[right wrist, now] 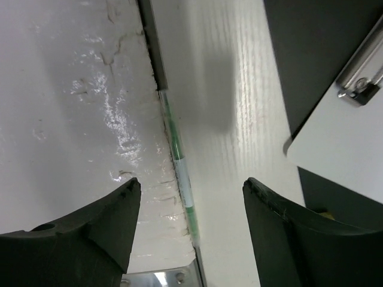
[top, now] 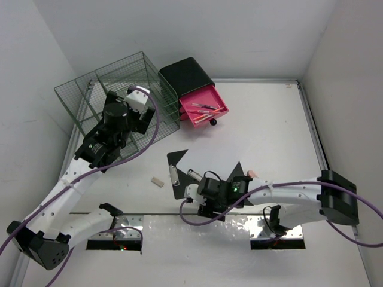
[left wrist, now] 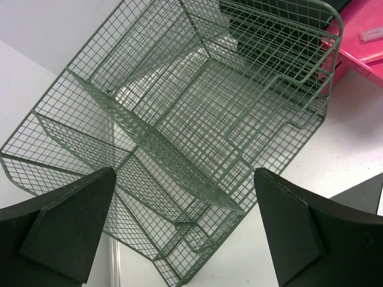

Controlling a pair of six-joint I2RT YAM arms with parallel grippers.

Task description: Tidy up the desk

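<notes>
The white table (top: 269,131) takes up pretty much the whole top view, with its metal side rails running away from the arms toward the back wall. Can't really tell which side is the long one from this angle. It sits under both tools.

Back left corner has the green wire-mesh rack (top: 119,89). Just to its right is a black box (top: 185,75) with its pink drawer (top: 206,107) pulled open, and a couple of pens (top: 203,106) are lying in it.

Near the middle there's a black clipboard (top: 179,173) with a white one lying on top.

The left tool (left wrist: 185,185) hangs right at the rack, spread wide with nothing in it. The right tool (right wrist: 188,191) is low over the near edge of the table, released too. A green pen (right wrist: 179,161) lies along the edge seam between its fingers, not touching either one.

A small beige block (top: 157,181) sits left of the clipboards.
</notes>
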